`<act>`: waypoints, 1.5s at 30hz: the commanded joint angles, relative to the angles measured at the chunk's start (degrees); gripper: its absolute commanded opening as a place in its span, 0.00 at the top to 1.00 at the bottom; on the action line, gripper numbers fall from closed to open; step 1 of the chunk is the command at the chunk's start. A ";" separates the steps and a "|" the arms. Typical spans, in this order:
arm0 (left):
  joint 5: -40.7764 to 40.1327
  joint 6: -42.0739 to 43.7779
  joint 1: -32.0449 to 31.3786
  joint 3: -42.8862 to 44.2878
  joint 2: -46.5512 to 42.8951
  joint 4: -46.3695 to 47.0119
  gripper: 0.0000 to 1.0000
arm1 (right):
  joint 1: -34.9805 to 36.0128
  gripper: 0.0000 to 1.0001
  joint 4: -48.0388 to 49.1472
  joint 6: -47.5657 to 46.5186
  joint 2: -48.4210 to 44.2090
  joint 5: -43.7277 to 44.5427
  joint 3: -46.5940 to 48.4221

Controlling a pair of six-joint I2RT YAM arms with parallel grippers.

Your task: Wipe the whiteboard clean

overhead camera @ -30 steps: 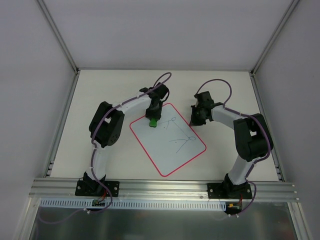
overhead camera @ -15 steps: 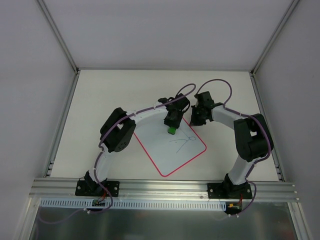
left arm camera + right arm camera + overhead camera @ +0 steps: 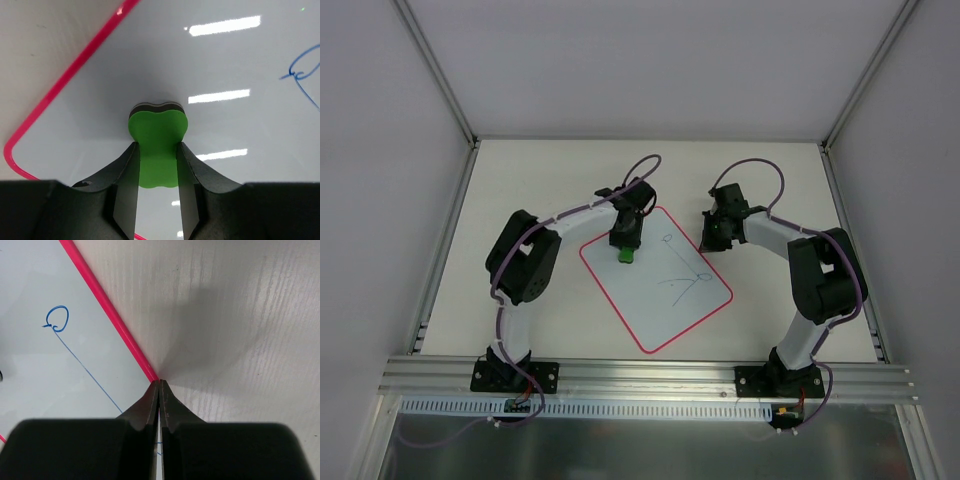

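Note:
The whiteboard lies tilted on the table, white with a red border, with thin blue lines near its right half. My left gripper is shut on a green eraser block and presses it on the board's upper left part; it also shows in the left wrist view, held between the fingers. My right gripper is shut and empty, its tips resting on the board's red upper right edge. A blue loop and line show in the right wrist view.
Both arms reach over the pale table inside a white-walled enclosure. An aluminium rail runs along the near edge, with grey posts at the back corners.
My left gripper swept right across the board with the eraser, then came back to the upper left. The blue marks at the upper left are gone. The right arm stayed put.

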 commanded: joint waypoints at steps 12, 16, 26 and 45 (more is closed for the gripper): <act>6.59 -3.25 -22.13 8.53 8.40 -6.65 1.00 | 0.05 1.00 -1.95 1.60 -1.15 1.73 -3.50; 4.14 -4.04 -22.58 8.46 8.49 -6.82 1.00 | 0.05 1.00 -1.95 1.43 -1.94 2.08 -4.02; -2.64 -5.27 -20.65 3.18 -2.75 -6.82 0.54 | -0.03 0.86 -5.28 -0.42 -7.56 6.46 -2.71; -7.31 -12.47 -8.27 -23.67 -29.82 -2.44 0.13 | 15.07 0.38 -11.35 11.17 -24.70 20.60 -7.19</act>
